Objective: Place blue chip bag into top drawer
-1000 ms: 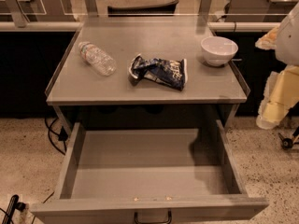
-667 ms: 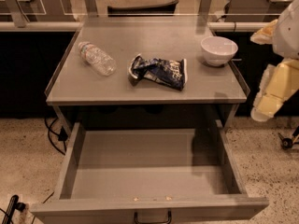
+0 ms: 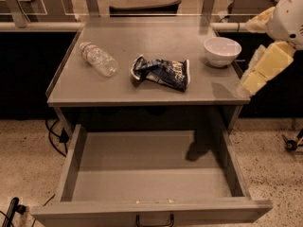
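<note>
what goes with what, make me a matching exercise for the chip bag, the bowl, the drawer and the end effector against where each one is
Things
1. blue chip bag
2. white bowl
3. top drawer
4. end effector

Places
A. pulled open below the tabletop
B. in the air just off the table's right edge, touching nothing
C. lying crumpled near the middle of the tabletop
D. upright on the right rear part of the tabletop

Pairs: 1-C, 2-D, 3-A, 4-B
</note>
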`<state>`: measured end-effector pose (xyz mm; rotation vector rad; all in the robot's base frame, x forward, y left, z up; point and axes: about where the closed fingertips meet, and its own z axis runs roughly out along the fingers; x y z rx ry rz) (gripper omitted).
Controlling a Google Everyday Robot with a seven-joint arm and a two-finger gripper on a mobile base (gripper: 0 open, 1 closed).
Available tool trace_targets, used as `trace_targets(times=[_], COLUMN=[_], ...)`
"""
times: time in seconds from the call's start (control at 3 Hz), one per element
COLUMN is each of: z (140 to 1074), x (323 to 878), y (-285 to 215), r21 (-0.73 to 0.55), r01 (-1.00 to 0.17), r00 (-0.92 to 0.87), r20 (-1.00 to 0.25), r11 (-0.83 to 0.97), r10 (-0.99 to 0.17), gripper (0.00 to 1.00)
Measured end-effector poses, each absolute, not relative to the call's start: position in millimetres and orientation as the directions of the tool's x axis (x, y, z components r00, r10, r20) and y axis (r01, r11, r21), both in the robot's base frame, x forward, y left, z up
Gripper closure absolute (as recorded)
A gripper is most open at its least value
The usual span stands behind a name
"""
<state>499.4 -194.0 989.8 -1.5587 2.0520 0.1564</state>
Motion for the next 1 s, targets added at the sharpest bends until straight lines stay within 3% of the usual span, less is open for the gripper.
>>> trace_targets(times=[1.0], z=[986.9], x=[533.1], y=[-163.0], r21=[-0.217], r01=[-0.912], r00=[-0.161], r20=[-0.592], r11=[0.349], r10=[-0.79], gripper=[0.0])
